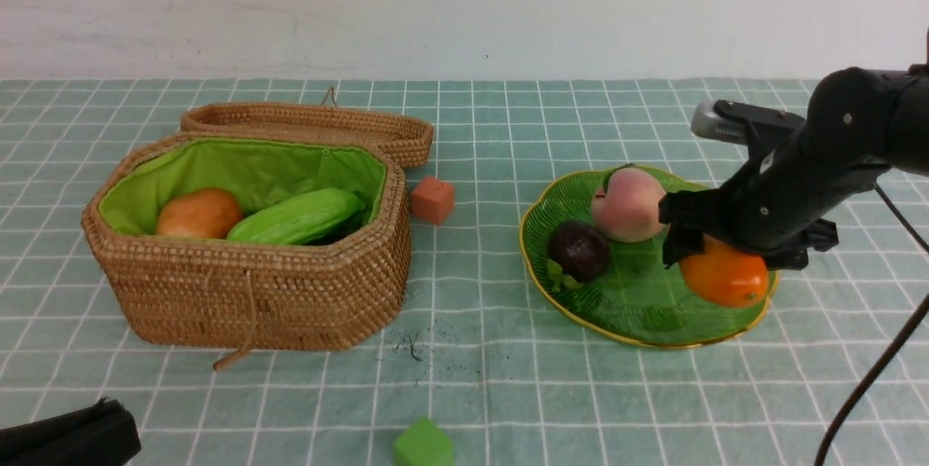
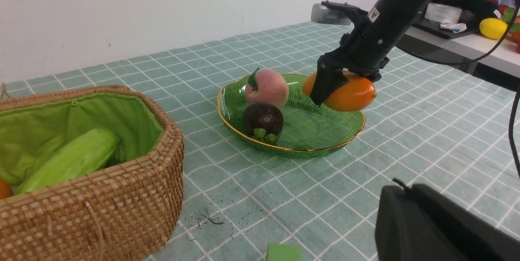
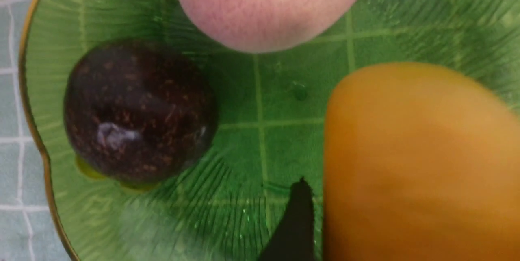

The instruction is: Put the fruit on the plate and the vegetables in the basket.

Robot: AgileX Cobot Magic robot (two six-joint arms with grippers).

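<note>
The right gripper stood over the right part of the plate, its black fingers straddling the oblong orange-yellow mango. In the right wrist view one dark fingertip lay just beside the mango; the other finger was hidden. Whether the jaws pressed the mango or had let go of it could not be told. In the left wrist view the mango appeared at the plate's rim; whether it rested on the glass could not be told.

The wide translucent green glass plate with a wavy gold edge lay on the green-and-white checked tablecloth. On it sat the fuzzy pink peach and, nearer the camera, the round dark-purple mangosteen, close together.

The left gripper was parked well above the near left edge of the table, jaws closed and holding nothing.

The large octagonal tan wicker basket with green cloth lining stood to the left, well apart from the plate, its hinged lid laid open behind it. Inside lay the tan-orange potato and the light-green bumpy gourd, side by side.

A small orange cube stood just beside the basket, between basket and plate. A small green cube lay at the near edge of the table
</note>
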